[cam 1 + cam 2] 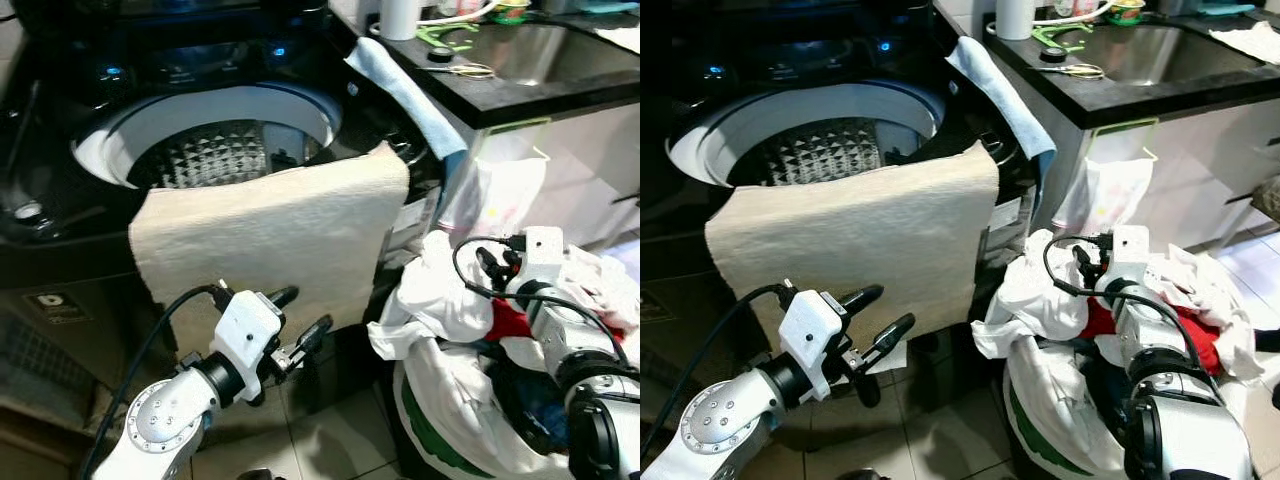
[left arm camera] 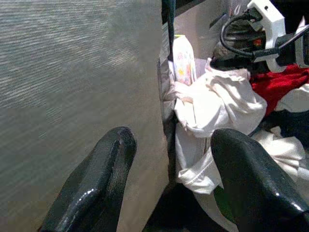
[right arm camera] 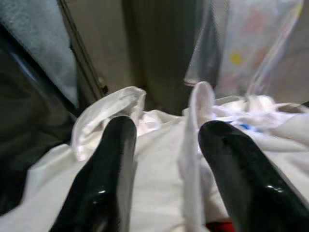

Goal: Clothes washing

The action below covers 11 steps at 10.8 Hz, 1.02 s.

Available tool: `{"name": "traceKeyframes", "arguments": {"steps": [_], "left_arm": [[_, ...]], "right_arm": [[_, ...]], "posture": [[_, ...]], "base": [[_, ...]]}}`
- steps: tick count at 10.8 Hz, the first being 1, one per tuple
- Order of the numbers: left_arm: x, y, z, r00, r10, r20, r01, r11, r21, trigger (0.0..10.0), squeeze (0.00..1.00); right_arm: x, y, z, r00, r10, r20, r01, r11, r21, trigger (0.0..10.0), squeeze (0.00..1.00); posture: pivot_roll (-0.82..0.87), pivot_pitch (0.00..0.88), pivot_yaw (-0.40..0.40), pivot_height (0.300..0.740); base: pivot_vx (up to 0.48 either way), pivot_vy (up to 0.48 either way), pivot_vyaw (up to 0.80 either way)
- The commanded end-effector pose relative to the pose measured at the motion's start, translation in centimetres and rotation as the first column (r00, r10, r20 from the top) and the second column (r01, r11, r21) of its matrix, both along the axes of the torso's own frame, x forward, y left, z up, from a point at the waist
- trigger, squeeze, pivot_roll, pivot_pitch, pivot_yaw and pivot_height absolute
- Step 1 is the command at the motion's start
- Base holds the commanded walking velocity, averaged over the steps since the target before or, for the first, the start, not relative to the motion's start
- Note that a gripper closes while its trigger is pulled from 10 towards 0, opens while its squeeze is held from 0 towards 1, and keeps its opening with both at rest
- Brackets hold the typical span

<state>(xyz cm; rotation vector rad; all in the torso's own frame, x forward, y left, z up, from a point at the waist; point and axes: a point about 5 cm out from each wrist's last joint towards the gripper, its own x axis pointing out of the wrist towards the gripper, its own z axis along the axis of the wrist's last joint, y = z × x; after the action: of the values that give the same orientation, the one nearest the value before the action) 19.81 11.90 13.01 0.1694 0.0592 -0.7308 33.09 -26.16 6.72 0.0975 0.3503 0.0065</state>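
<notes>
Loading step: right gripper (image 3: 161, 159), released, hovers over the white garment (image 1: 435, 290) at the basket's (image 1: 425, 425) 11 o'clock; next it must clench and lift toward the washer drum (image 1: 215, 150); left gripper (image 1: 300, 320), released, waits beside the beige towel (image 1: 270, 235)

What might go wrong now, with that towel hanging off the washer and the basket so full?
1. The beige towel hangs mostly outside the washer; it may slide to the floor.
2. The left gripper, jaws open, is near the towel's lower edge and might snag it.
3. The right gripper, open over the white clothes, may drag several garments from the heaped basket.
</notes>
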Motion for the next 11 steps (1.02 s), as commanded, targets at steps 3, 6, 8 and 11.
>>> {"name": "traceKeyframes", "arguments": {"steps": [3, 6, 8, 11], "left_arm": [[-0.1, 0.1, 0.5, 1.0, -0.009, 0.006, 0.009, 1.0, 0.015, 10.0, 0.0], [-0.2, 0.1, 0.5, 1.0, -0.016, -0.003, 0.016, 1.0, 0.011, 10.0, 0.0], [-0.1, 0.1, 0.6, 1.0, -0.016, -0.002, 0.016, 1.0, 0.012, 10.0, 0.0], [0.0, 0.1, 0.5, 1.0, -0.019, -0.005, 0.019, 1.0, 0.012, 10.0, 0.0]], "right_arm": [[0.0, 0.1, -0.6, 0.987, 0.021, -0.161, -0.015, 0.999, 0.038, 10.0, 1.0], [-0.3, -0.3, -0.9, 0.974, -0.001, -0.225, 0.005, 1.0, 0.018, 10.0, 0.0], [-0.3, -0.7, -0.8, 0.975, -0.03, -0.222, 0.029, 1.0, -0.009, 1.5, 0.0], [-0.2, -0.7, -0.6, 0.977, -0.03, -0.212, 0.028, 1.0, -0.012, 0.0, 0.0]], "posture": [[0.05, 0.025, 0.031, 0.719], [0.04, 0.025, 0.033, 0.719], [0.04, 0.024, 0.035, 0.719], [0.04, 0.025, 0.038, 0.719]], "base": [[0.0, 0.0, 0.0], [0.0, 0.0, 0.0], [0.0, 0.0, 0.0], [0.0, 0.0, 0.0]]}}
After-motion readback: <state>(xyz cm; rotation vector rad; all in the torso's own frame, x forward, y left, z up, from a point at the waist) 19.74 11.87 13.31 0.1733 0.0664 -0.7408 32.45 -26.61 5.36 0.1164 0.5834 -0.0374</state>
